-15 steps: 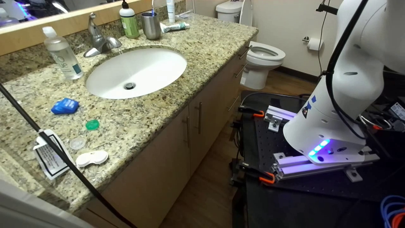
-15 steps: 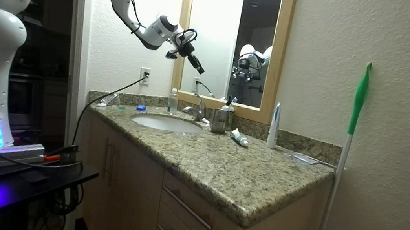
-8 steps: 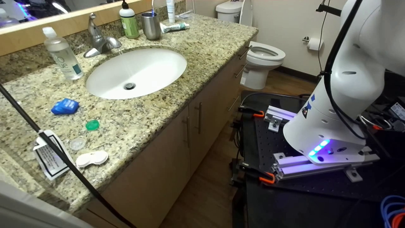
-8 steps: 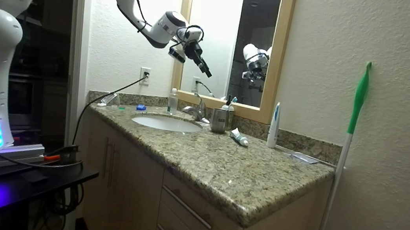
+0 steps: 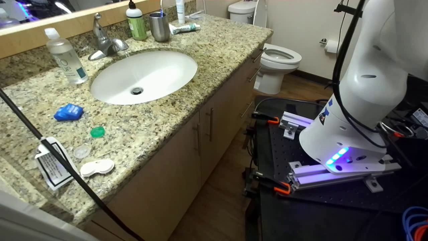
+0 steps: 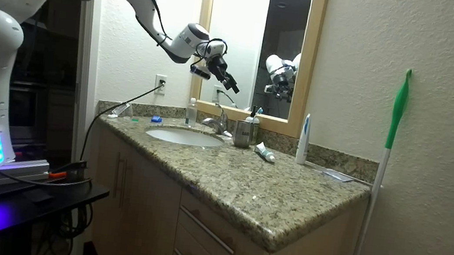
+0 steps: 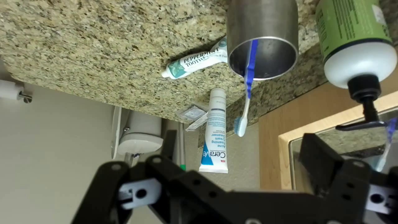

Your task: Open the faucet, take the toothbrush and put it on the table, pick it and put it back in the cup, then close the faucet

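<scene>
Jaws stand wide apart on the gripper (image 7: 239, 143), and there's the toothbrush (image 7: 249, 83), leaning in the metal cup (image 7: 262, 20), head out past the rim! Just beside the cup, a toothpaste tube (image 7: 199, 60) reads "Peppermint"; farther out, an upright tube (image 7: 216, 124) says "CeraVe Acne Foaming Cream Cleanser". Chrome faucet (image 5: 106, 45) at the sink (image 5: 112, 82).

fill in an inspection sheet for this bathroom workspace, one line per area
Surface: speckled granite countertop with inset white sink
Job's things: chrome faucet at the sink, water flow unclear; toothbrush leaning in metal cup, bristles up
Clutter: toothpaste, cleanser tube, green soap bottle, clear bottle, blue object, green cap
Gripper: open, above the countertop, holding nothing
Cables: black cable from wall outlet, passing over the countertop's end
Surroundings: mirror, toilet, paper roll
</scene>
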### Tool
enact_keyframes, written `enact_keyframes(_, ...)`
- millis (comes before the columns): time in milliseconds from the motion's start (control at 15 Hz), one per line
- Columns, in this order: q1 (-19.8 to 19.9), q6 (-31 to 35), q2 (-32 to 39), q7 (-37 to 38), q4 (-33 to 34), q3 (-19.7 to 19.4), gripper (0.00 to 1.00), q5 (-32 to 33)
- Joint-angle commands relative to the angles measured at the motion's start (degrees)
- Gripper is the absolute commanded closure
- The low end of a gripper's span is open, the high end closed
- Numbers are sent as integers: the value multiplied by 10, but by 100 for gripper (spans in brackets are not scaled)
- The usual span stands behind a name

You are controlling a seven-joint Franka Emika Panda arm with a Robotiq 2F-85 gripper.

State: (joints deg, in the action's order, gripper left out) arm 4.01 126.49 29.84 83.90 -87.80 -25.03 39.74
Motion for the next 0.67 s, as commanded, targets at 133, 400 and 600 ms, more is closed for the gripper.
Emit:
enact_keyframes(133, 57, 5, 142, 107, 153, -11, 0, 14)
enact_keyframes(400, 56, 2, 144, 113, 144, -14, 0, 6)
enact_keyframes(600, 65, -45, 188, 109, 195, -9, 0, -3)
